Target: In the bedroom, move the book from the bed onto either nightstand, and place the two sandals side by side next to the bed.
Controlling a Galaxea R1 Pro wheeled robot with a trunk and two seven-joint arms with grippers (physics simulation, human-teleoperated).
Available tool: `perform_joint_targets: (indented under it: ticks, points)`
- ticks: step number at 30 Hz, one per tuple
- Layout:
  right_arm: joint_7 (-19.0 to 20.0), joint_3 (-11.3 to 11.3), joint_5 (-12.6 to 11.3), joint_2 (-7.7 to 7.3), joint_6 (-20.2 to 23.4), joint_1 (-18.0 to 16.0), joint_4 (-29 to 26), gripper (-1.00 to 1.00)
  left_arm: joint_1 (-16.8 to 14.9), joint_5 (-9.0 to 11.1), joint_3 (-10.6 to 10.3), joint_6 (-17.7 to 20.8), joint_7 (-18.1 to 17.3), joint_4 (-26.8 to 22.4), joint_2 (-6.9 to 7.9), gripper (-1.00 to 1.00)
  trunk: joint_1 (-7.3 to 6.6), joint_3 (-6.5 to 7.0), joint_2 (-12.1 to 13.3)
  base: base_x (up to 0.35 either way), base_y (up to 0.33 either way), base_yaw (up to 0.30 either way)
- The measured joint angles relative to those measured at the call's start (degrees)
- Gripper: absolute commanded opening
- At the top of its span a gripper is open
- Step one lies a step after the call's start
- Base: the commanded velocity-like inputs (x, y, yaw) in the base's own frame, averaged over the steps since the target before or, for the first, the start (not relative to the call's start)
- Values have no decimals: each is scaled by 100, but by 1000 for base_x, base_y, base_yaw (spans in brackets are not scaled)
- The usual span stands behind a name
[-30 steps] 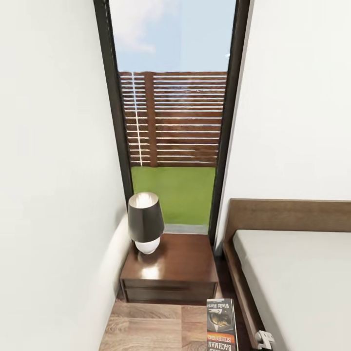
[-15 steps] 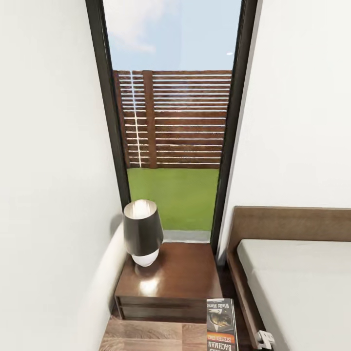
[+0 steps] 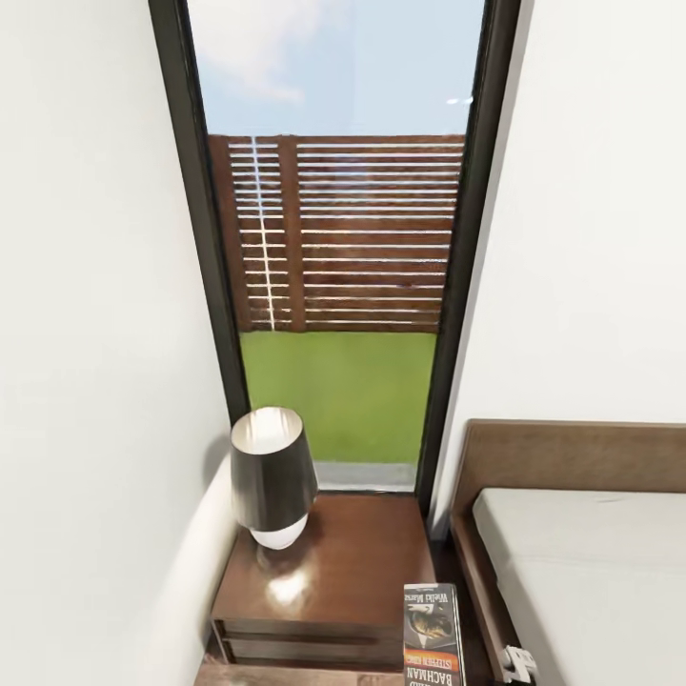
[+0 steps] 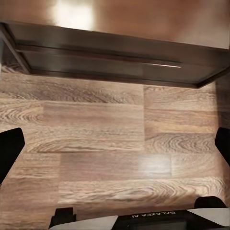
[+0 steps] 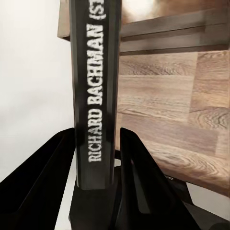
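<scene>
The book (image 3: 432, 634), a dark paperback with an orange band, hangs at the bottom of the head view, just in front of the nightstand (image 3: 333, 562) and left of the bed (image 3: 581, 572). My right gripper (image 5: 96, 139) is shut on the book's spine (image 5: 93, 96), which reads "RICHARD BACHMAN". My left gripper (image 4: 115, 143) is open over the wood-plank floor (image 4: 105, 139), with the nightstand's drawer front (image 4: 110, 57) ahead of it. The sandals are out of view.
A lamp (image 3: 272, 476) with a dark shade stands on the nightstand's left half. A tall window (image 3: 333, 286) rises behind it. A white wall (image 3: 86, 381) closes the left side, and the bed's brown headboard (image 3: 572, 457) stands against the far wall.
The whole view has shifted: the camera has moved closer, so nightstand, lamp and bed sit lower and larger. The book keeps its place in the picture, still held.
</scene>
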Motion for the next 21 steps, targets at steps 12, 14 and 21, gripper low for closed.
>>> perform_joint_targets:
  ticks: [12,14,21]
  points:
    - [0,-11,-4,1,0,0,-1,-100,0,0,-6,0,0,0,0,100,1,0,0,151,0,0]
    - [0,-19,-6,0,-1,0,-2,-100,0,0,-4,0,0,0,0,100,0,0,0,267,0,0]
    - [0,-13,-4,-3,0,0,-1,-100,0,0,-5,0,0,0,0,100,0,0,0,309,0,0]
